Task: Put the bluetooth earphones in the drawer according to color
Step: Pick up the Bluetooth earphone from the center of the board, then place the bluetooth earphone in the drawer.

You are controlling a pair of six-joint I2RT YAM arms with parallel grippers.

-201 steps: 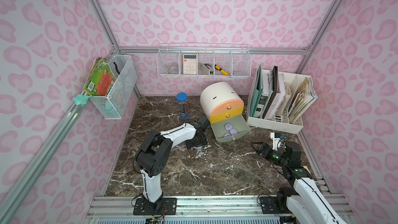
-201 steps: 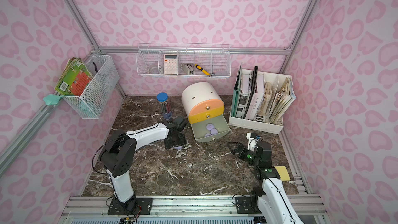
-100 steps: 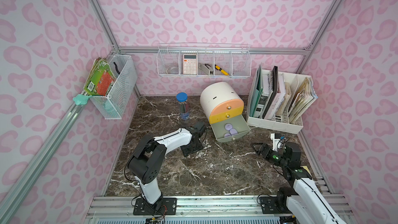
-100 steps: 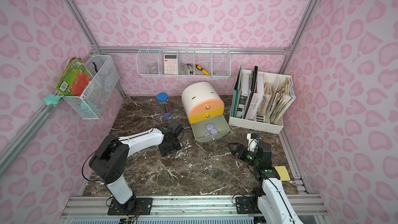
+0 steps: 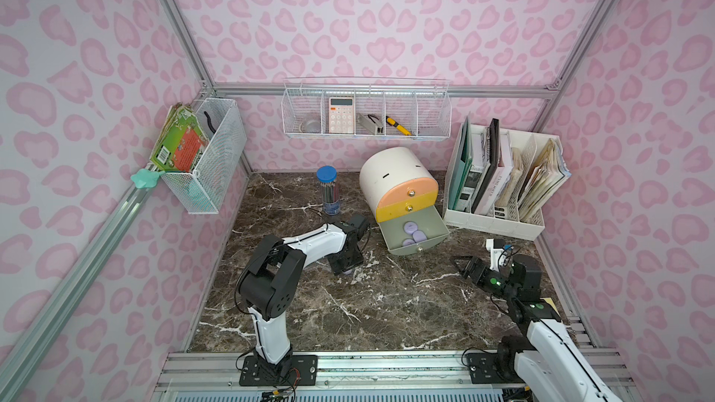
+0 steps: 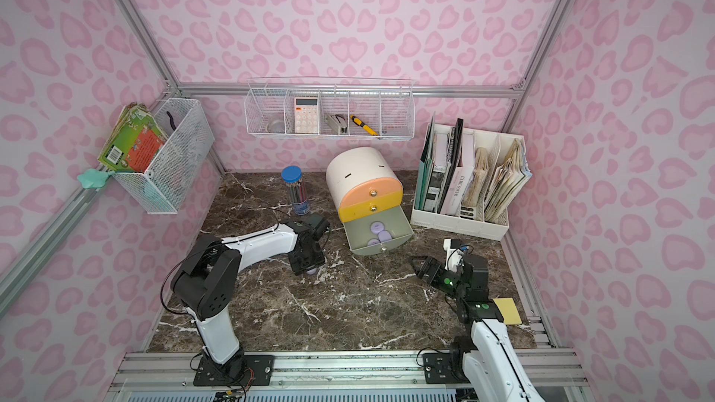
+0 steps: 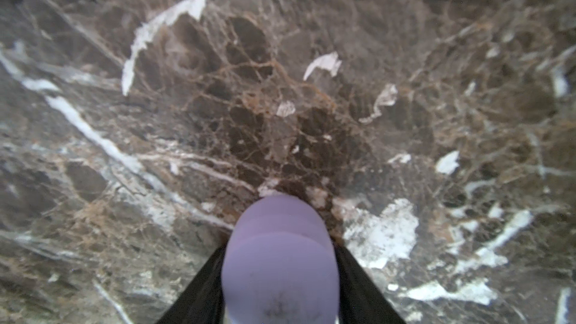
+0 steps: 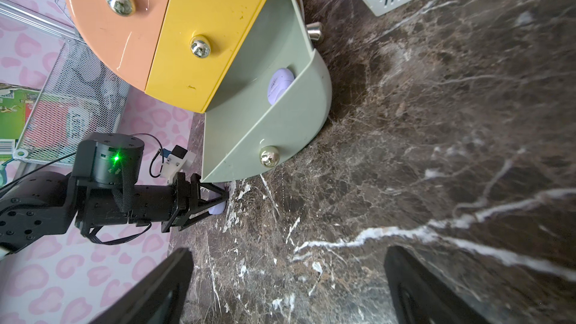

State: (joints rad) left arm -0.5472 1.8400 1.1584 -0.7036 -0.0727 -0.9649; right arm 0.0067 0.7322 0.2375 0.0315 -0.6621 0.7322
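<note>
The left gripper clasped a lilac pebble-shaped plastic earphone case down on the dark veined marble tabletop, near the white arch-topped cabinet. Its pale grey-green bottom drawer stood pulled open, holding 3 lilac cases. The right gripper hung spread wide, holding nothing.

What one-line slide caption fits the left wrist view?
Left gripper closed on a lilac earphone case, brown marble tabletop beneath.
</note>
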